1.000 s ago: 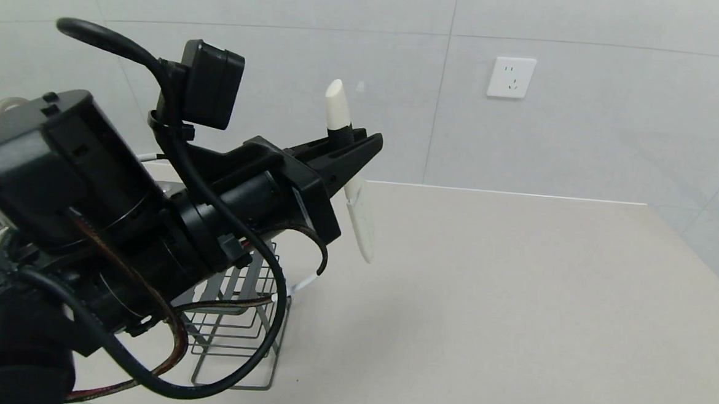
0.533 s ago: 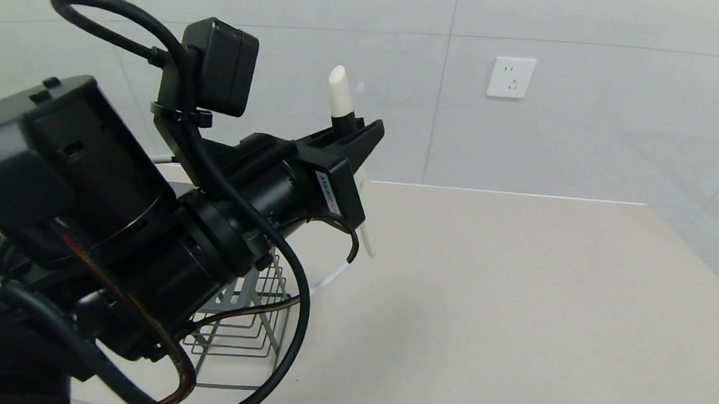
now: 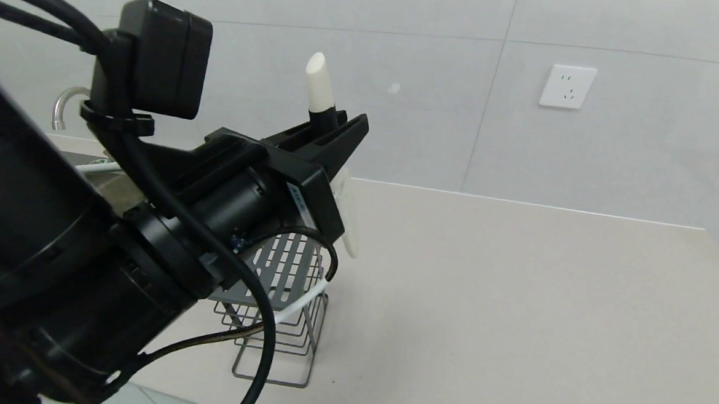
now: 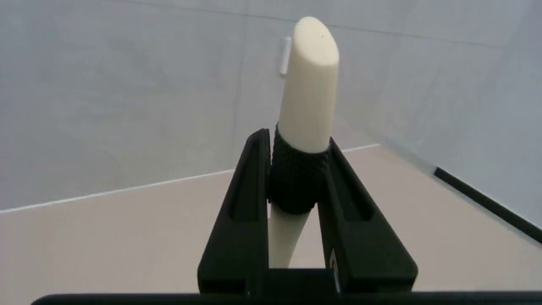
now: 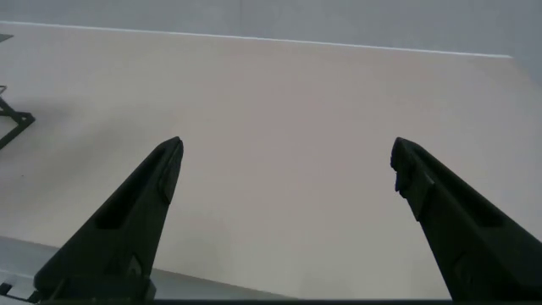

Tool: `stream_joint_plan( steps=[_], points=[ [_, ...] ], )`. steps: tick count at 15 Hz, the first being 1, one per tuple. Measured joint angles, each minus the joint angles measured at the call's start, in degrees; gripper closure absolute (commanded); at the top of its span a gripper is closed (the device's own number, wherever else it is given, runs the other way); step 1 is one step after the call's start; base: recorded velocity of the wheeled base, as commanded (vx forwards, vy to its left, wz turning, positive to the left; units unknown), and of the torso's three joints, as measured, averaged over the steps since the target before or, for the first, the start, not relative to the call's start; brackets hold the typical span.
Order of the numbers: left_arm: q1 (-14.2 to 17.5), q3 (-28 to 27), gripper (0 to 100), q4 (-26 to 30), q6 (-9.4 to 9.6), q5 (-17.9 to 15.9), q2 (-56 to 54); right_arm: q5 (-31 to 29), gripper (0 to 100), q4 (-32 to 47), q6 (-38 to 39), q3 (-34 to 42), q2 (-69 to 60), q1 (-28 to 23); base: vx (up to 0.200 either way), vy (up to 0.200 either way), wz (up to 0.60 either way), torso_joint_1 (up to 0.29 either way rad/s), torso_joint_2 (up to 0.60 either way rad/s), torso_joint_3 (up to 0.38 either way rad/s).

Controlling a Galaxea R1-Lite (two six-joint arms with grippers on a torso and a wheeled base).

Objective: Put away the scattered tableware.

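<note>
My left gripper point(image 3: 333, 133) is raised above the counter and shut on a utensil with a cream handle point(image 3: 319, 84), a black collar and a white blade point(image 3: 347, 229). The handle points up and the blade hangs down below the jaws. In the left wrist view the fingers point(image 4: 247, 195) clamp the utensil's black collar point(image 4: 297, 174), with the cream handle point(image 4: 309, 80) sticking out past them. A grey wire rack point(image 3: 280, 321) stands on the beige counter point(image 3: 514, 308), below and slightly to the left of the blade. My right gripper point(image 5: 286, 151) hangs open over bare counter with nothing between its fingers.
A sink with a curved faucet point(image 3: 62, 105) lies at the far left behind the arm. A wall socket point(image 3: 567, 86) sits on the tiled wall at the right. A corner of the rack point(image 5: 13, 119) shows in the right wrist view.
The head camera has turned left, shifting the whole picture right. The left arm has come nearer the camera and carried the utensil leftward toward the rack, still gripped.
</note>
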Motion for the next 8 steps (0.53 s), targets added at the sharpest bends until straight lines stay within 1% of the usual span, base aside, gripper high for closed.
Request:
stream_joint_plan(
  steps=[2, 3, 4, 5, 7, 8],
  points=[
    [-0.17, 0.22, 100, -0.16, 1.62, -0.28, -1.57, -0.04, 0, 0.02, -0.02, 0.0, 0.0, 0.02, 0.0, 0.0, 0.0, 0.0, 0.0, 0.0],
    [-0.15, 0.39, 100, -0.35, 3.64, -0.28, -2.38, -0.04, 0, 0.0, 0.0, 0.0, 0.0, 0.0, 0.0, 0.0, 0.0, 0.0, 0.0, 0.0],
    [0.13, 0.9, 100, -0.38, 5.07, -0.22, -3.15, -0.04, 0, 0.02, 0.02, -0.02, 0.0, 0.0, 0.0, 0.0, 0.0, 0.0, 0.0, 0.0],
    [0.27, 1.73, 100, -0.74, 5.83, -0.13, -3.56, -0.04, 0, 0.02, 0.02, -0.02, 0.0, 0.02, 0.0, 0.0, 0.0, 0.0, 0.0, 0.0],
    [0.62, 3.63, 100, -2.27, 6.22, 0.09, -4.06, -0.04, 0, 0.02, 0.02, 0.0, 0.02, 0.02, 0.0, 0.0, 0.0, 0.0, 0.0, 0.0],
    [1.45, 5.23, 100, -2.63, 6.3, 0.09, -4.17, -0.11, 0, 0.04, 0.0, -0.02, 0.02, 0.02, 0.0, 0.0, 0.0, 0.0, 0.0, 0.0]
  ],
)
